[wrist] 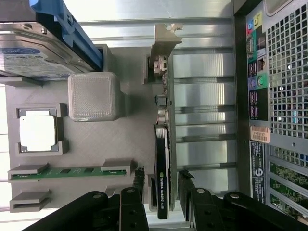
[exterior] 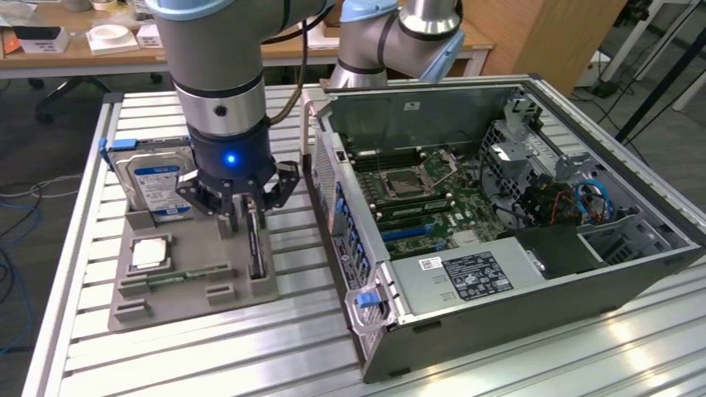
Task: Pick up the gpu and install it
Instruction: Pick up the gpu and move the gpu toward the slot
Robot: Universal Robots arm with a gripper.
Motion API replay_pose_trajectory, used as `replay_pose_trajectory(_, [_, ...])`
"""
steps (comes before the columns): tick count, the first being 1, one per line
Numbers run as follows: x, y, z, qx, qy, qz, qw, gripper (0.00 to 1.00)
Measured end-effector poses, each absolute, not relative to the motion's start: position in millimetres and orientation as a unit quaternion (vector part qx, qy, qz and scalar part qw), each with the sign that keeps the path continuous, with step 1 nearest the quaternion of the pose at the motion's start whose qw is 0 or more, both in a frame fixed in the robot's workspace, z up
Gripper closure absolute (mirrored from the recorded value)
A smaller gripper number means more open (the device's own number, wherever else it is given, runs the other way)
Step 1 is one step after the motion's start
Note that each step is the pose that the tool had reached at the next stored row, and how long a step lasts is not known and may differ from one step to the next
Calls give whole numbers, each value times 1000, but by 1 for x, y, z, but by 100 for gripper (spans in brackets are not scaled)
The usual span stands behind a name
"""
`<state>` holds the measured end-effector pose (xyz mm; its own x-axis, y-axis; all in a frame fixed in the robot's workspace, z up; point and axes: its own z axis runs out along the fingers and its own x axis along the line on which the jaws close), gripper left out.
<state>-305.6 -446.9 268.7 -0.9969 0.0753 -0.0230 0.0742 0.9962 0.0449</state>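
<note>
Open pincer seemingly straddles upright gpu.

- Robotics lab or workshop, this: robot arm over a slatted aluminium bench.
- Open PC case on it, motherboard bare.
- Grey jig holds a drive and the gpu.
- Wooden desk behind, cables on the floor.

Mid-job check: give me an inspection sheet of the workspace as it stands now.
Surface: slatted metal table, grey fixture tray on it.
Job's things: gpu stands on edge in the tray's slot; computer case open beside it.
Clutter: hard drive, processor, memory stick, all seated in the tray.
Grippers: gripper open, straddling the gpu, not clamped.
Cables: blue cables inside the case; floor cables beside the table.
Surroundings: wooden desk behind.
</note>
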Motion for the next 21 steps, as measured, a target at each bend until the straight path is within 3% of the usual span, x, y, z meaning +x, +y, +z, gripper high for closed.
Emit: replay_pose_trajectory(21, [-303, -447, 256, 37, 999, 22, 12, 58])
